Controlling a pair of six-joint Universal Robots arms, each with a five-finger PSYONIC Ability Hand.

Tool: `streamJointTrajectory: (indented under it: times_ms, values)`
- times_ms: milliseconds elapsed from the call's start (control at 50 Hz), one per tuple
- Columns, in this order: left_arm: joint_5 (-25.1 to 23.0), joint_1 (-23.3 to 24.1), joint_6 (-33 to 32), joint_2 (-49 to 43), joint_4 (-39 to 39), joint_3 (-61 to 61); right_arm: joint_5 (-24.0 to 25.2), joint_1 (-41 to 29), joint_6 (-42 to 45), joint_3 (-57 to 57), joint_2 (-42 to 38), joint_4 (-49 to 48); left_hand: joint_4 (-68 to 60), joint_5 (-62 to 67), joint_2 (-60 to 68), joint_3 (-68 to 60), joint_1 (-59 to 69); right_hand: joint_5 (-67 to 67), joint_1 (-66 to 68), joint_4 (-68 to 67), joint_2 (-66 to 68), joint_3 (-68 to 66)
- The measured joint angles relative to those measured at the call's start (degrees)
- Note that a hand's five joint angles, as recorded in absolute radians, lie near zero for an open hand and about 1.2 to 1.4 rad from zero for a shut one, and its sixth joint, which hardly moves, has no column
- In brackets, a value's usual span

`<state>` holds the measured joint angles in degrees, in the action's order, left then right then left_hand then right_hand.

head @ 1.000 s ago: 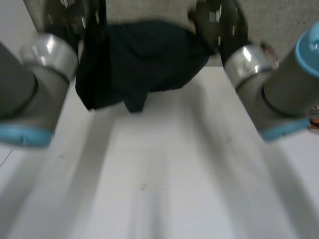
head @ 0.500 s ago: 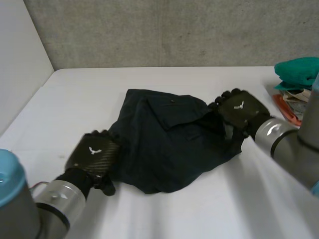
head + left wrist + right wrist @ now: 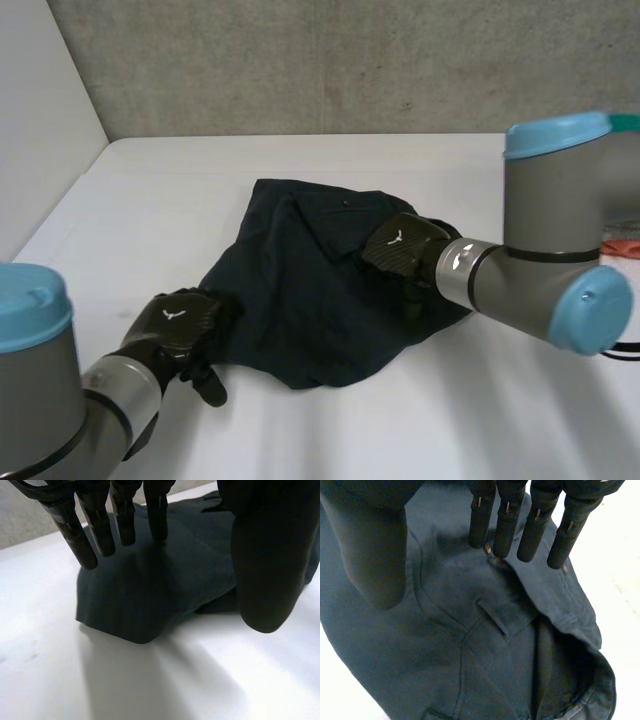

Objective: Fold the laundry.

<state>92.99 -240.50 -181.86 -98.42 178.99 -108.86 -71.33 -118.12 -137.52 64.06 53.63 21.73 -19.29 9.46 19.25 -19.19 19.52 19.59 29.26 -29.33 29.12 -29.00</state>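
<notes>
Dark garment (image 3: 310, 295) lies crumpled on bench (image 3: 140, 210). Left robot hand (image 3: 172, 328) rests straight fingertips on its near corner, thumb apart. Right robot hand (image 3: 398, 247) sits over the opposite edge, fingers straight, thumb apart, clamping nothing.

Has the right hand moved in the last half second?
Yes. The right hand has slid from the right edge of the dark garment inward onto its middle.

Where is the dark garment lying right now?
In the head view the dark garment lies crumpled on the white table, between the left hand at its near-left edge and the right hand over its right side.
</notes>
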Motion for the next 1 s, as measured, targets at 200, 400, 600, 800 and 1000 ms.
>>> streamJointTrajectory:
  times_ms: [200, 400, 600, 800, 1000]
  values:
    - [0.4, 0.7, 0.0, -8.3, 2.8, 4.3, -3.0, -0.2, 4.5, -2.7, -8.1, -6.7, -11.1, 11.0, 10.8, -11.0, 11.0, 2.0, 1.6, -1.9, 1.8, -2.3]
    - [1.6, 1.4, -1.2, -13.2, 6.4, 7.2, -4.4, 0.1, 6.3, -2.8, -11.1, -14.8, -20.3, 19.9, 20.2, -20.3, 20.9, 7.5, 8.9, -8.9, 9.2, -9.3]
    - [3.4, 1.3, -1.5, -11.0, 8.0, 9.2, -4.0, 0.7, 4.6, -2.6, -10.9, -17.0, -49.3, 47.0, 49.2, -48.9, 46.5, 35.2, 32.2, -39.1, 37.4, -38.0]
    - [2.5, 0.4, -2.6, 0.1, 4.1, 13.6, -4.1, 4.6, 0.2, -1.3, 2.5, -11.2, -49.3, 47.0, 49.2, -48.9, 46.5, 36.5, 32.2, -39.2, 37.4, -38.5]
    - [-1.3, -0.6, -5.9, 14.7, -4.8, 25.8, -3.4, 9.7, -8.5, -2.6, 26.0, -10.5, -49.3, 47.0, 49.4, -49.1, 46.5, 36.6, 32.2, -39.3, 37.4, -39.0]
